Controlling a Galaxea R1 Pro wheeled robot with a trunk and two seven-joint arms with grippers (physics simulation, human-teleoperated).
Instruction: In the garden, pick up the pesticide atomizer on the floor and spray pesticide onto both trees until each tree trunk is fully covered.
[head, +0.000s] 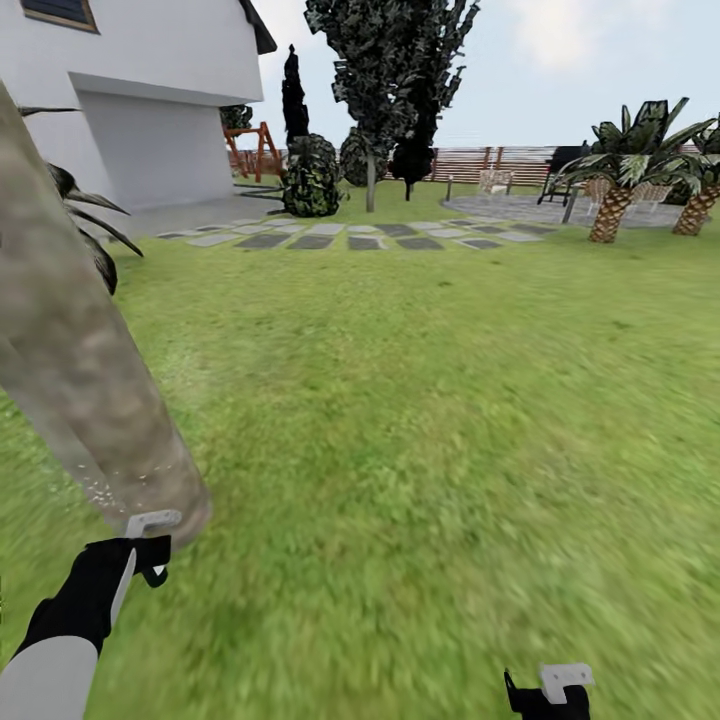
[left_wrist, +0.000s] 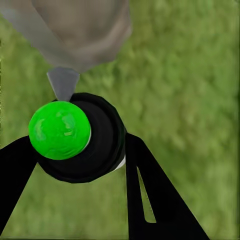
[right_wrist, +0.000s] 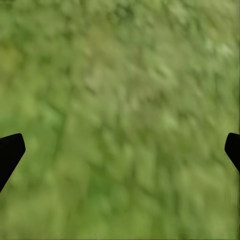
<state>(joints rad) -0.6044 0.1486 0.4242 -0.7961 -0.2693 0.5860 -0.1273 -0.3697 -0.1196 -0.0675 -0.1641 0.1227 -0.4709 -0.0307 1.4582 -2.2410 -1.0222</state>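
Note:
A thick grey-brown tree trunk (head: 80, 400) rises at the left of the head view, and its base (left_wrist: 80, 30) stands close in front of my left gripper. The pesticide atomizer (left_wrist: 95, 145) is a black round body with a green knob (left_wrist: 60, 130) and a grey nozzle (left_wrist: 63, 82) that points at the trunk. My left gripper (head: 150, 535) (left_wrist: 80, 155) is shut on it, one black finger on each side. Fine white specks of pesticide (head: 100, 490) dot the trunk's foot. My right gripper (head: 560, 690) (right_wrist: 120, 150) hangs open over bare grass.
Green lawn (head: 420, 420) stretches ahead and to the right. Stepping stones (head: 350, 237), a white house (head: 150, 100), a tall dark tree (head: 385, 60), a round bush (head: 312, 178), palms (head: 620, 170) and a brown slat fence (head: 480, 160) lie far off.

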